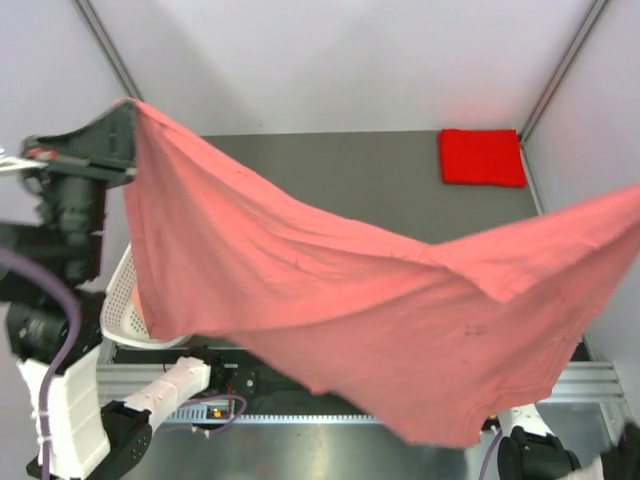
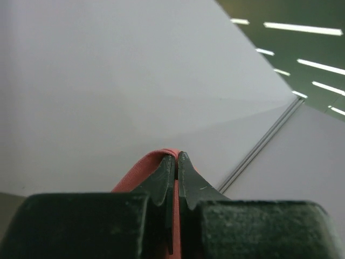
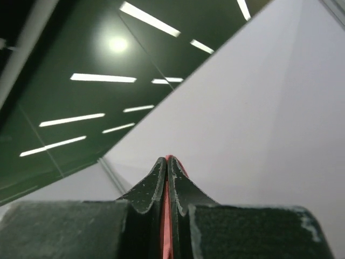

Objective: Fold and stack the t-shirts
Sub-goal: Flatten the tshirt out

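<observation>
Overhead, pink shirt [image 1: 330, 300] hangs stretched above grey table [image 1: 360, 180], pinched by left gripper [image 2: 176, 157] at 10 o'clock and right gripper [image 3: 166, 160] toward 3. Folded red shirt [image 1: 482, 157] at 1 o'clock; basket [image 1: 125, 300] at 8. Pale walls [image 1: 330, 60].

We saw the left gripper [image 2: 176, 158] clamped on the salmon t-shirt [image 2: 141, 168], cloth looping past its left fingertip. Ahead of the tips: white wall panels [image 2: 108, 81]; ceiling lights [image 2: 302, 27] farther right.
</observation>
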### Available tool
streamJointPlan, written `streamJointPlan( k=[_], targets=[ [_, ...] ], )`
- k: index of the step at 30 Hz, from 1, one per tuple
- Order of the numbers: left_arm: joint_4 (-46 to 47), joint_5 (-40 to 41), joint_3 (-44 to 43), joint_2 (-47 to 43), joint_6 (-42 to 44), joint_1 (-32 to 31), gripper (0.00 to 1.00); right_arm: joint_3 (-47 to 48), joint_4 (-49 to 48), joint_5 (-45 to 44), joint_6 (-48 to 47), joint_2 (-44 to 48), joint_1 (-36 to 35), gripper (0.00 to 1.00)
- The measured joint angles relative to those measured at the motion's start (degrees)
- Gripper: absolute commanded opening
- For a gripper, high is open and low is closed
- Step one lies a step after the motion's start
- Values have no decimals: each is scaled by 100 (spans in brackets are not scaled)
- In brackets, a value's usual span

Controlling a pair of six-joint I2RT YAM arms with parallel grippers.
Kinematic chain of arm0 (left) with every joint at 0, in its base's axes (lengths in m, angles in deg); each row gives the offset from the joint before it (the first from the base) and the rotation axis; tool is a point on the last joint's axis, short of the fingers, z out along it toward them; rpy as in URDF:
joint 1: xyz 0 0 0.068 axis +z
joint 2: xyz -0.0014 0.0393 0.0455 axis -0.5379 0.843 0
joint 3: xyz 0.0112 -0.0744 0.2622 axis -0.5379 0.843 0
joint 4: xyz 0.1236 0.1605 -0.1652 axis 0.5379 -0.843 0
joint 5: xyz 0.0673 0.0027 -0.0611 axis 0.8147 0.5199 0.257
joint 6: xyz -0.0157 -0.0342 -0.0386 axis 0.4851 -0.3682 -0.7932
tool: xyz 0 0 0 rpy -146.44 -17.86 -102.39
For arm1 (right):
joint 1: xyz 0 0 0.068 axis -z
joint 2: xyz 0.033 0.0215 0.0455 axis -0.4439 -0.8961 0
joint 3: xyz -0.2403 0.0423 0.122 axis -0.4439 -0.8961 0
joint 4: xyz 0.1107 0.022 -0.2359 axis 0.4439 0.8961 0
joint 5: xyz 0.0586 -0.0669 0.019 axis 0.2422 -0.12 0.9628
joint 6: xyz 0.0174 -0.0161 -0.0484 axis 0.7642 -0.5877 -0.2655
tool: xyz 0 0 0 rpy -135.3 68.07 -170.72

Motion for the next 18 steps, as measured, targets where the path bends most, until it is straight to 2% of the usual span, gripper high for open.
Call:
streamJointPlan(
  k=[4,10,15,18],
  targets=[
    [94,39,1043,179,20,0,0,-1600,-280,-50,-59,114,-2,0],
    [409,11,2264,1217,131,-7,0,-4317,-713,-118,-295,24,-9,0],
    [826,-221,3307,2288,127,-7,0,-5744,-1342,-120,-531,-363,-11,0],
    [1045,-330,3418,3141,122,-7,0,-6284,-1847,-114,-669,-811,-11,0]
  ],
)
